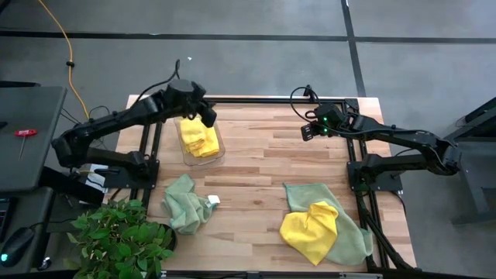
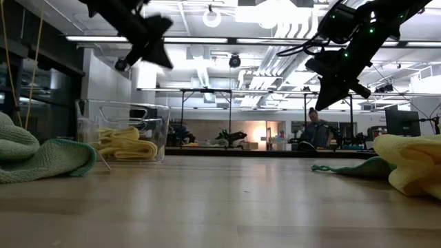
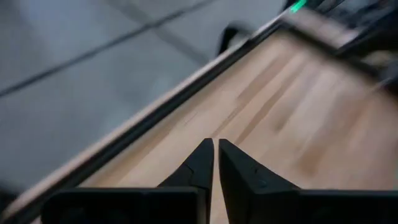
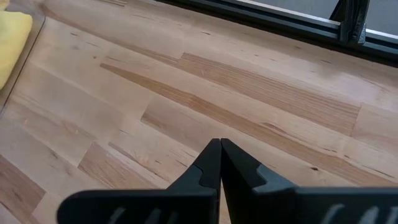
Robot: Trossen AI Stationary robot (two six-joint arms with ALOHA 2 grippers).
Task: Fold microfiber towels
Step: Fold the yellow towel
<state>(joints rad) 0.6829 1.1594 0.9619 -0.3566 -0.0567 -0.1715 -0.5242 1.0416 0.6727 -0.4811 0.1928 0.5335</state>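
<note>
Folded yellow towels (image 1: pixel 198 137) lie in a clear bin (image 1: pixel 219 152) at the far left; they also show in the low view (image 2: pixel 126 144). A crumpled sage green towel (image 1: pixel 187 204) lies at the near left. A yellow towel (image 1: pixel 311 229) lies on a spread green towel (image 1: pixel 353 236) at the near right. My left gripper (image 1: pixel 209 118) is shut and empty, raised above the bin's far end. My right gripper (image 1: pixel 308 132) is shut and empty, raised over the far right of the table.
A leafy green plant (image 1: pixel 120 244) stands at the near left corner. A black frame rail (image 1: pixel 263 100) runs along the table's far edge. Bare wood lies in the middle of the table (image 1: pixel 263 163) between the bin and the near-right towels.
</note>
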